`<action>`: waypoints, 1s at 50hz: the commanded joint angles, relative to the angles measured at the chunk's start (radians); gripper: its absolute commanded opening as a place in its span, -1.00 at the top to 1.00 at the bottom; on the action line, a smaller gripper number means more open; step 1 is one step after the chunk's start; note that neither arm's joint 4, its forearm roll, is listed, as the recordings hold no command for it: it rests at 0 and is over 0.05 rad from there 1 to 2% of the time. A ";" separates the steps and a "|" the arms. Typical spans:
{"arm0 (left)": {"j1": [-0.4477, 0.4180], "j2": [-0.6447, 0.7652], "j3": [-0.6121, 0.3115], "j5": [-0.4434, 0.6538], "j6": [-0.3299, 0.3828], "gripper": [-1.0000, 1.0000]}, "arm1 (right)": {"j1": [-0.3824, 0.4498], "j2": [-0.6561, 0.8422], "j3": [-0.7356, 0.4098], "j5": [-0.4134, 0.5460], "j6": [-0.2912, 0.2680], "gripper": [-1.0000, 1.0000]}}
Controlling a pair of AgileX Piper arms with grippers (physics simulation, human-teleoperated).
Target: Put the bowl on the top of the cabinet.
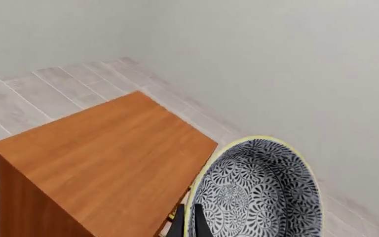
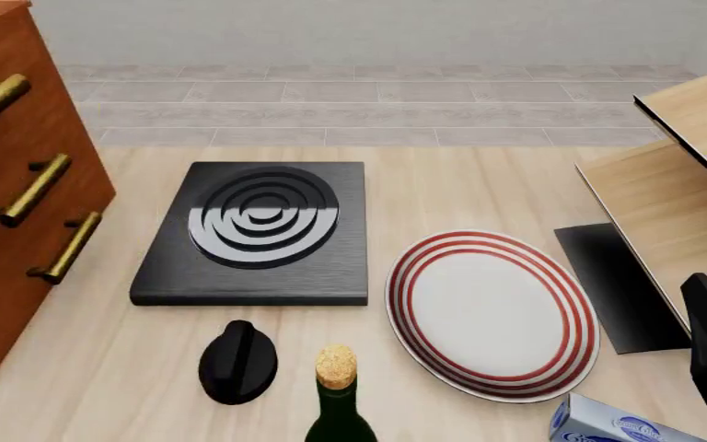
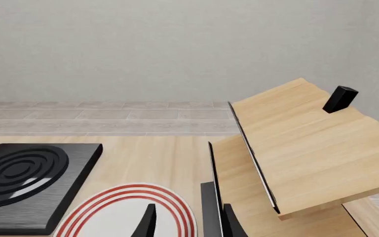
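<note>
In my left wrist view, the left gripper (image 1: 188, 224) has its fingers pinching the rim of the bowl (image 1: 258, 192), which hangs in the air beside and just past one edge of the cabinet (image 1: 110, 153) top, not resting on it. In my front view, the cabinet (image 2: 22, 184) stands at the table's (image 2: 477, 193) left end. The plate (image 2: 492, 313) lies well right of the cabinet. The right gripper (image 3: 186, 222) hovers to the right of the plate (image 3: 120, 215), fingers spread.
</note>
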 commanded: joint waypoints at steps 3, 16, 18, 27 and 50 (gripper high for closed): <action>0.072 0.051 0.008 -0.045 -0.111 1.00 | 0.000 0.000 0.000 0.000 0.000 -1.00; 0.153 0.135 0.035 -0.080 -0.199 1.00 | 0.000 0.000 0.000 0.000 0.000 -1.00; 0.158 0.139 0.031 -0.082 -0.206 1.00 | 0.000 0.000 0.000 0.000 0.000 -1.00; 0.175 0.156 0.038 -0.093 -0.253 1.00 | 0.000 0.000 0.000 0.000 0.000 -1.00; 0.252 0.262 0.062 -0.148 -0.331 1.00 | 0.000 0.000 0.000 0.000 0.000 -1.00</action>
